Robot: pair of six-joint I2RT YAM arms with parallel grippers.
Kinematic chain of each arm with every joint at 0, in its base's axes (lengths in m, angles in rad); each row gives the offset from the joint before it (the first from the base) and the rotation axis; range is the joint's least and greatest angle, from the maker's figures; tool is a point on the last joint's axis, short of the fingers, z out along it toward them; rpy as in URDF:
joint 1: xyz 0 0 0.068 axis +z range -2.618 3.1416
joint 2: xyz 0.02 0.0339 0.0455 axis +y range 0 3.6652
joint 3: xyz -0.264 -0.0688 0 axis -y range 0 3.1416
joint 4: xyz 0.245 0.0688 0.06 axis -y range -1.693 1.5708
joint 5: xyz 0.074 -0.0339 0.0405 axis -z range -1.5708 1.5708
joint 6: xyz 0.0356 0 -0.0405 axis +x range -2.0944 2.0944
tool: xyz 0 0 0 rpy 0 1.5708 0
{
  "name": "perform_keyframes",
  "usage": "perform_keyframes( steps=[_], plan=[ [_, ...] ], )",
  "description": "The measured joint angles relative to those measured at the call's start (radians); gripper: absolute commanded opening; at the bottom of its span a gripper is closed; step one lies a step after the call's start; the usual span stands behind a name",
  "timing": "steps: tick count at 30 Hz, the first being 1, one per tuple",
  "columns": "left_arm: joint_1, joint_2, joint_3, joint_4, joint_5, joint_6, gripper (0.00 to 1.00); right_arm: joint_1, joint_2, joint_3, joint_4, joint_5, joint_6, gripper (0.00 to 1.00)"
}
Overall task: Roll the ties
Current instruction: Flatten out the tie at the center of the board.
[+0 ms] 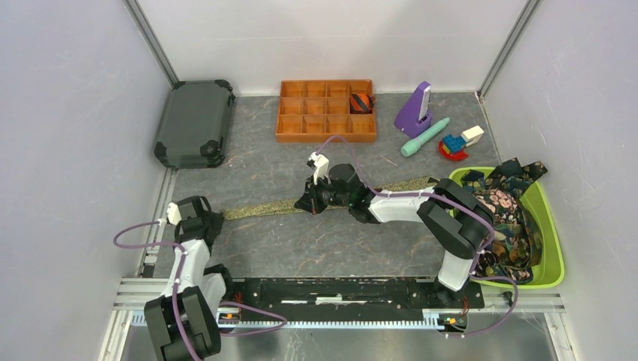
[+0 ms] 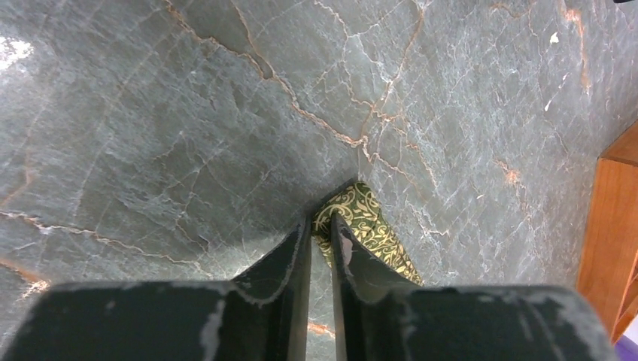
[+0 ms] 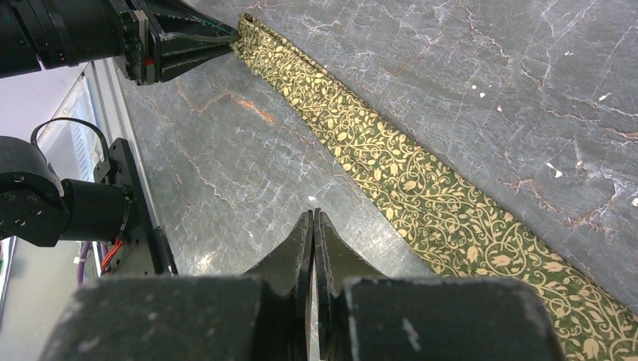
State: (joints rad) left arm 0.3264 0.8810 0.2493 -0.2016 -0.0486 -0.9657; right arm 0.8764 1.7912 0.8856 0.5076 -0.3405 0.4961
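A dark grey hard-shell case (image 1: 194, 123) sits at the far left of the marbled grey tabletop (image 1: 301, 241). Right of an orange compartmented tray (image 1: 312, 107) are a purple wedge-shaped stand (image 1: 413, 110) and a teal plastic stick (image 1: 425, 137).

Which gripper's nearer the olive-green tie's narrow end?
Left. The left gripper sits right at the narrow end of the olive-green tie; the right gripper, shut, is beside it, partway along.

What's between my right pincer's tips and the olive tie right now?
Only bare marble tabletop: the right wrist view shows the shut right pincer beside the olive tie, with nothing in the gap.
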Motion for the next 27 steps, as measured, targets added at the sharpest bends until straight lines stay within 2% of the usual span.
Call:
perform_keyframes(
  steps=[6, 12, 13, 14, 15, 16, 18, 21, 24, 27],
  plan=[
    [0.0, -0.019, -0.012, 0.011, -0.002, 0.0, 0.09, 0.0, 0.003, 0.004, -0.002, -0.003, -0.002, 0.05],
    [0.0, -0.063, -0.012, 0.009, -0.002, 0.001, 0.1, 0.014, 0.059, 0.118, -0.047, -0.015, -0.005, 0.04],
    [0.0, -0.073, -0.012, 0.008, -0.002, 0.001, 0.16, 0.021, 0.072, 0.148, -0.056, -0.016, -0.005, 0.04],
    [0.0, -0.081, -0.012, 0.006, -0.002, 0.001, 0.3, 0.029, 0.084, 0.172, -0.062, -0.018, -0.005, 0.04],
    [0.0, -0.087, -0.012, 0.003, -0.002, 0.002, 0.47, 0.04, 0.101, 0.208, -0.069, -0.018, -0.005, 0.04],
    [0.0, -0.092, -0.012, -0.003, -0.002, 0.005, 0.58, 0.051, 0.119, 0.242, -0.077, -0.017, -0.005, 0.03],
    [0.0, -0.096, -0.01, -0.024, -0.002, 0.013, 0.64, 0.07, 0.148, 0.291, -0.084, -0.019, -0.005, 0.03],
    [0.0, -0.098, 0.001, -0.059, -0.003, 0.028, 0.61, 0.093, 0.174, 0.322, -0.093, -0.019, -0.006, 0.03],
    [0.0, -0.099, 0.014, -0.066, -0.002, 0.058, 0.51, 0.104, 0.177, 0.321, -0.123, -0.018, -0.013, 0.03],
    [0.003, -0.076, 0.029, -0.056, 0.0, 0.092, 0.46, 0.102, 0.177, 0.309, -0.129, -0.017, -0.024, 0.03]
  ],
)
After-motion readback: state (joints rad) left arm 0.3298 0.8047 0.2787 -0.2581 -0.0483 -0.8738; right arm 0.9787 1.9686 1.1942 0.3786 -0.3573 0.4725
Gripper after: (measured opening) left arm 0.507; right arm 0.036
